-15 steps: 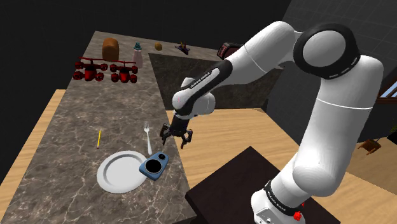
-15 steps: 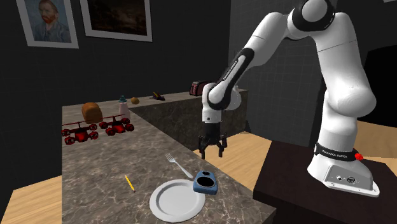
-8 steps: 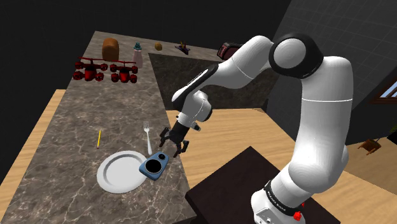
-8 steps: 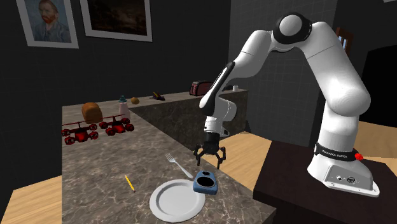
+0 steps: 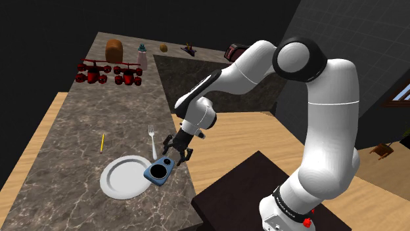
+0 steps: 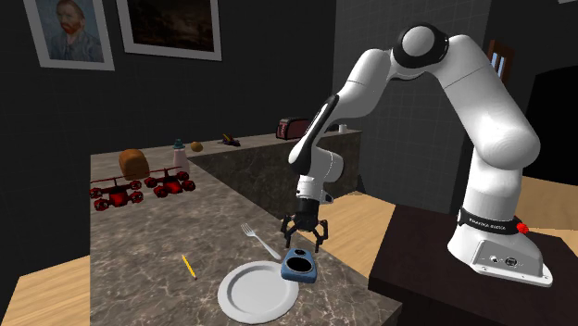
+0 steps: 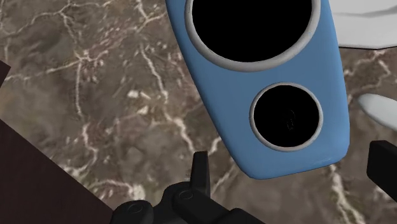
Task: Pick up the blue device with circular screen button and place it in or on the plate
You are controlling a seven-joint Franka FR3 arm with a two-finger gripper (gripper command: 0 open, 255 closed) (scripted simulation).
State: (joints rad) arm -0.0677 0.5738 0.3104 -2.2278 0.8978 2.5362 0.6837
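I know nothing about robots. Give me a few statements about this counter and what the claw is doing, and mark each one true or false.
1. The claw is open, with a finger on either side of the blue device and neither one clasping it. True.
2. The blue device lies in the middle of the white plate. False: it sits at the plate's rim, on the side toward the arm.
3. A white fork lies on the marble counter near the plate. True.
4. The yellow pencil rests on the plate. False: it lies on the counter, apart from the plate.
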